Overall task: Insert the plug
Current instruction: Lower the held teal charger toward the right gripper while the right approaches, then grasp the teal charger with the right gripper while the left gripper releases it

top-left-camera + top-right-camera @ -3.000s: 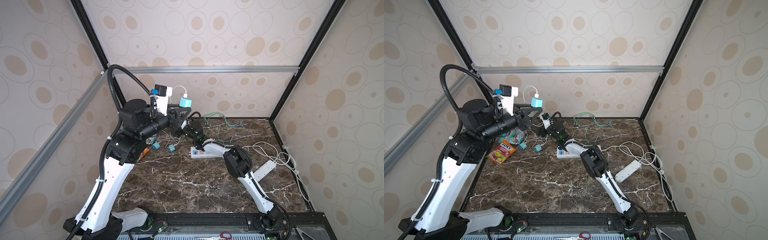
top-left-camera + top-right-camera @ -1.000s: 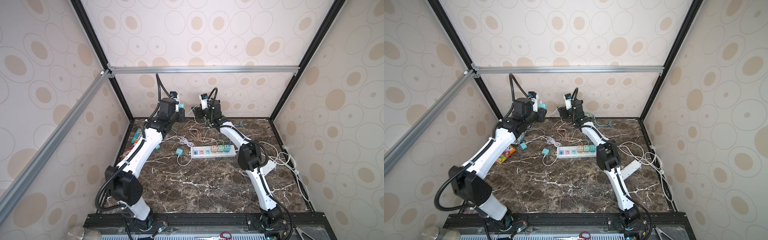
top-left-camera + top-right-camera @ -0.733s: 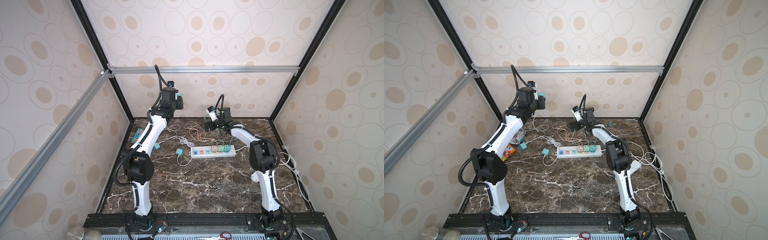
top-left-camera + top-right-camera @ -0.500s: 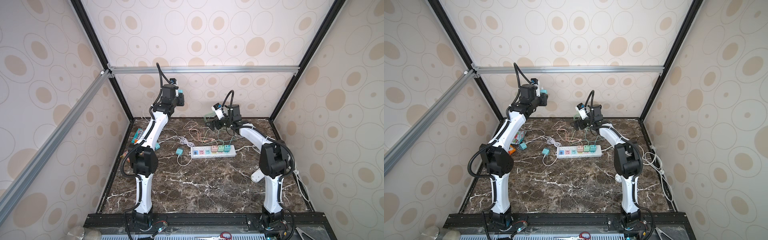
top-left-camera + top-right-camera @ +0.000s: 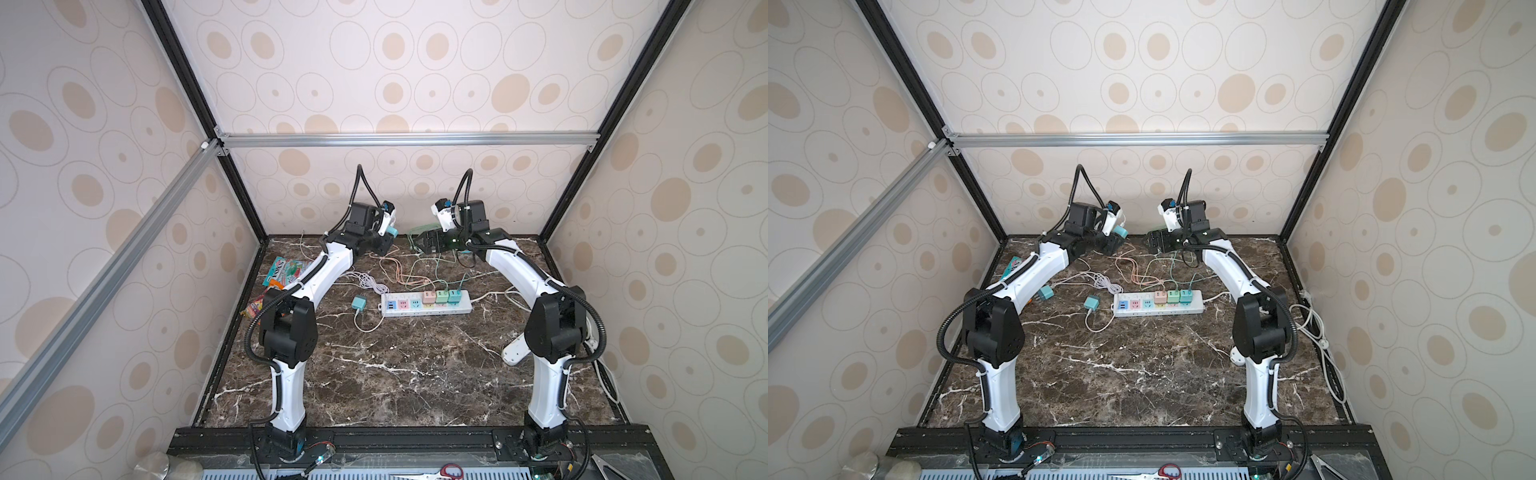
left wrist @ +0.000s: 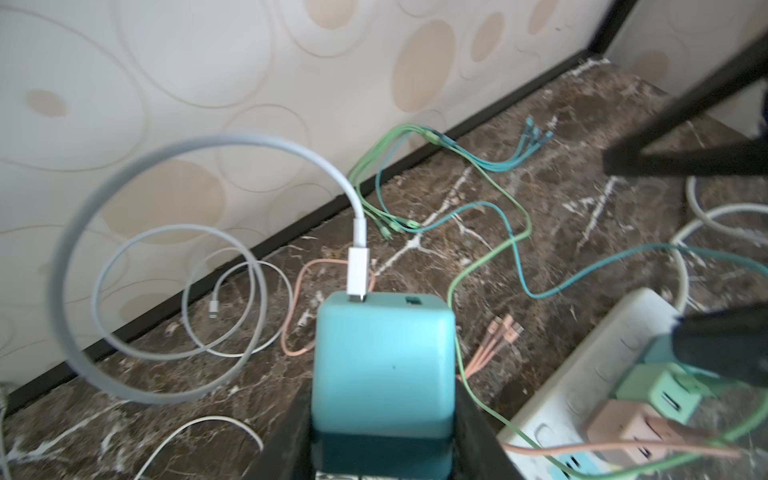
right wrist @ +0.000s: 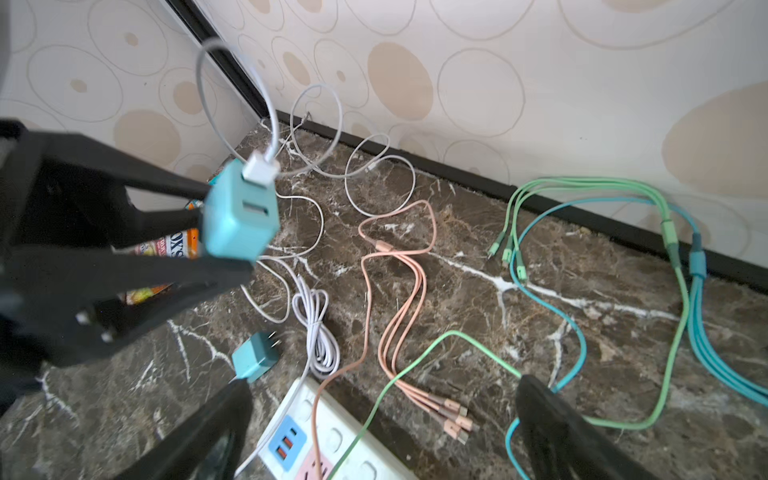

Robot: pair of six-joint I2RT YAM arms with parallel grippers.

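Left wrist view: left gripper (image 6: pixel 382 419) clamps the teal charger (image 6: pixel 382 357), right gripper (image 7: pixel 386 411) gapes empty; I fear its white cable (image 6: pixel 359 228) snagging, skewing the insertion.

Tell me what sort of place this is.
Probably a robot test cell, not a home: a left arm and right arm mounted on a front rail, a marble-look tabletop boxed in by aluminium framing and wallpapered panels, and a power strip with loose cables around it.
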